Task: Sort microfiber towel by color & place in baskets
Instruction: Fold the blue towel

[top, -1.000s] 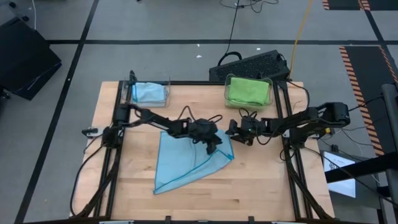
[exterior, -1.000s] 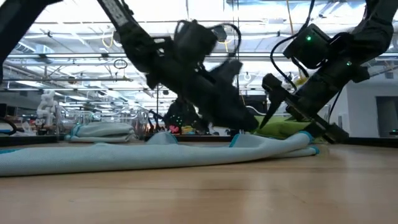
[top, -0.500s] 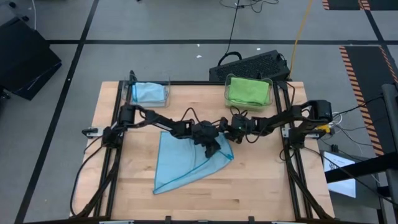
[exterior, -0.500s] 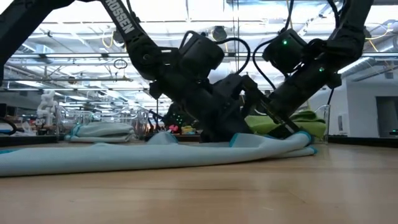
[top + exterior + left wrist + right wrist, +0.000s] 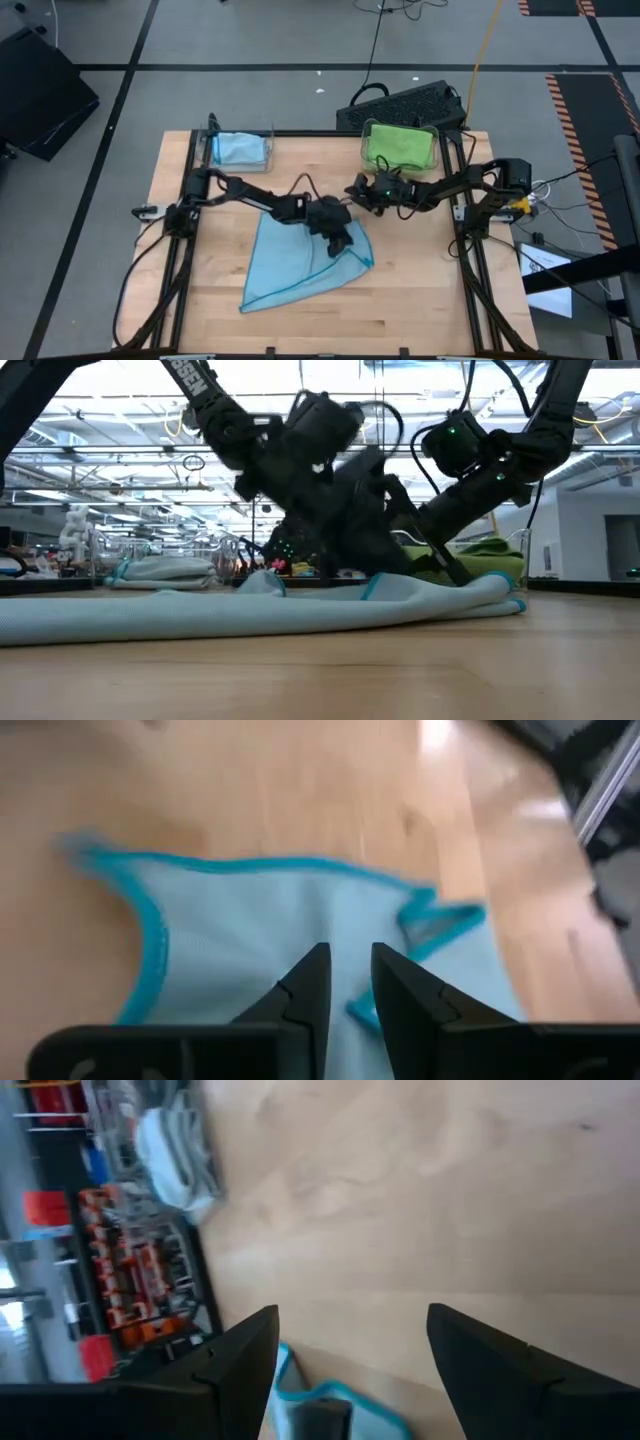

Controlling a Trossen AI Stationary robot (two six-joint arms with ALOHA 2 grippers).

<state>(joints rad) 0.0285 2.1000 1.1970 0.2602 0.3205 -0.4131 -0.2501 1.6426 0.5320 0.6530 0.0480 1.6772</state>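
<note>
A light blue towel (image 5: 295, 265) with a darker hem lies spread on the wooden table, its pointed end toward the near left. My left gripper (image 5: 342, 240) is down on the towel's right part, its fingers nearly shut (image 5: 347, 970). My right gripper (image 5: 356, 192) hangs open (image 5: 350, 1350) just past the towel's far right edge, close to the left gripper and touching nothing. Two clear baskets stand at the far edge. The left basket (image 5: 240, 150) holds a blue towel and the right basket (image 5: 400, 147) holds a green one. My left gripper comes slanting down from the table's left side onto the towel's right part (image 5: 345, 925), inside the hem. Cloth shows in the narrow gap between the two fingers; one layer or a fold, I cannot tell. The towel lies slack on the table, slightly humped beside the fingers (image 5: 375, 585).
A black case with a handle lies beyond the table's far edge, behind the green basket. Dark rails run along the table's left and right sides. Bare wood shows near the front edge and at the near right.
My right gripper has gone toward the table's left and far edge, ending beside the left gripper, and has tipped further down. The towel has slid a little toward the near edge with my left gripper, and its right corner has drawn inward.
</note>
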